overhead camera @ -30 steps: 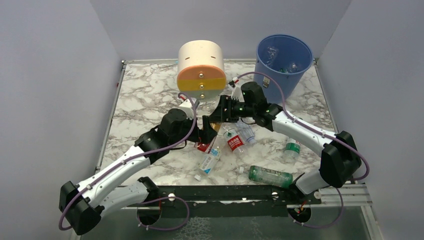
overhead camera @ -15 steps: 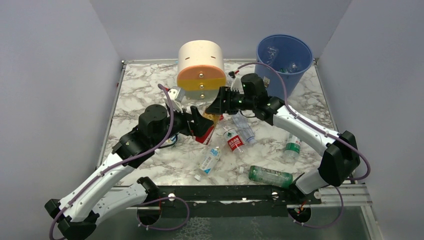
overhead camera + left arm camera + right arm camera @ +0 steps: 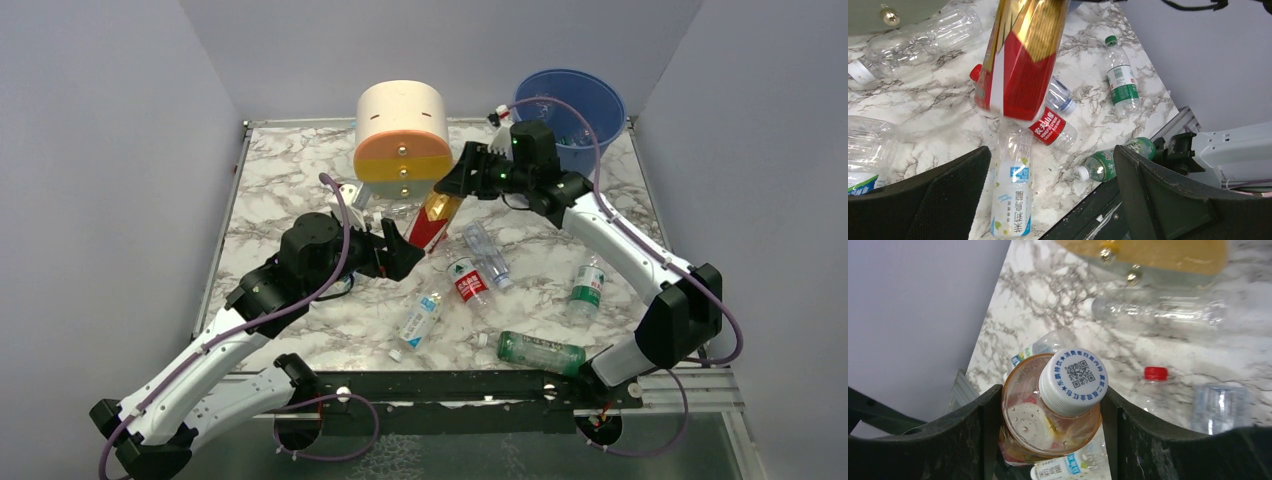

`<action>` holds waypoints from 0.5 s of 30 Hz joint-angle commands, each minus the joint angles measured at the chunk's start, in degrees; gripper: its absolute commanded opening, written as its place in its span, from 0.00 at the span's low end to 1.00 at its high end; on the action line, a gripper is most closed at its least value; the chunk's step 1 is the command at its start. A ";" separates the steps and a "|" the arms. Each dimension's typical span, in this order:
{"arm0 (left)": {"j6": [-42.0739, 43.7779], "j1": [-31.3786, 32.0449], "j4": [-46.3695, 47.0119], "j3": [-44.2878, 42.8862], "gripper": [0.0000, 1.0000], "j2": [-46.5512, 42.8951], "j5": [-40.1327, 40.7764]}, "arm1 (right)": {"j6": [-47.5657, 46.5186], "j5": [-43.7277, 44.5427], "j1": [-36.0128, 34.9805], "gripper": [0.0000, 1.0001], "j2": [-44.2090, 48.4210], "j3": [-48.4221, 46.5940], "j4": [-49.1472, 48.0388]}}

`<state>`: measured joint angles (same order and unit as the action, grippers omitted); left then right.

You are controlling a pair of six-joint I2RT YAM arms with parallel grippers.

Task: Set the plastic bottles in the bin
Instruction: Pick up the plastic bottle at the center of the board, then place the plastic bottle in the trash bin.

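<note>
While right tool (image 3: 455, 188) grips red-and-gold-labelled clear plastic bottle (image 3: 432, 220) at neck, cap up, long axis hanging tilted above marble desk (image 3: 290, 180), tall round blue plastic bin (image 3: 606, 135) lies just beyond, rightward; right arm nearer. Left tool (image 3: 398, 252) gapes empty beside loose bottles (image 3: 472, 282).
</note>
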<state>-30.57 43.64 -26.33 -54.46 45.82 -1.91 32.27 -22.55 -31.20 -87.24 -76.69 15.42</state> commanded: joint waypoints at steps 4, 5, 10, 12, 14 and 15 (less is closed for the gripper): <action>0.44 0.19 0.16 -0.03 0.99 0.03 1.20 | -2.83 0.22 7.26 0.49 0.88 -5.12 2.19; 0.54 0.22 0.15 -0.05 0.99 0.26 1.22 | -3.08 0.22 8.05 0.50 1.08 -5.60 2.24; 0.90 0.22 0.18 -0.12 0.99 1.07 1.25 | -3.45 -0.09 11.93 0.50 1.18 -9.05 2.38; 0.97 0.21 0.27 -0.02 0.99 1.33 1.26 | -3.13 -0.64 13.39 0.50 0.90 -10.72 2.21; 1.10 0.23 0.38 0.32 0.99 1.21 1.38 | -2.56 -1.28 14.45 0.50 0.43 -13.00 2.08; 1.09 0.17 0.59 0.54 0.99 1.12 1.51 | -2.37 -1.47 14.76 0.50 0.18 -14.18 2.07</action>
<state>-30.28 43.64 -26.33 -54.46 47.24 -1.87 29.91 -22.61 -18.09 -87.24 -85.91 17.54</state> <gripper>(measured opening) 0.989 0.669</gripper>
